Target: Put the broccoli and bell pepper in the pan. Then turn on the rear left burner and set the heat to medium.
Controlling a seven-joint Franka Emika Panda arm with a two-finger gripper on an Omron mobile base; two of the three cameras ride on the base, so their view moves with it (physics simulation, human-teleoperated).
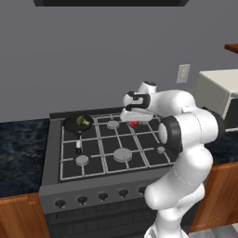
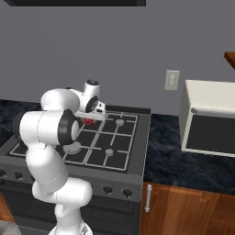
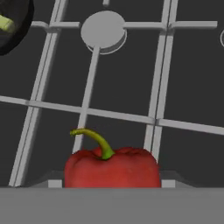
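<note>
The arm rises in front of the stove (image 1: 51, 153), folds at a high elbow and reaches forward over the grate, its wrist bent down so the end effector (image 1: 135, 122) hangs low above the middle of the back row of burners. The bell pepper (image 3: 111, 168) sits directly under it, red with a curled green stem; in the hand view its lower half is cut off at the bottom, and the fingertips cannot be made out, so whether they are closed on it I cannot tell. From the right base view the pepper is a red sliver beneath the wrist. The pan (image 1: 77, 123) rests at the stove's rear left corner with the broccoli (image 1: 83, 121) inside it.
</note>
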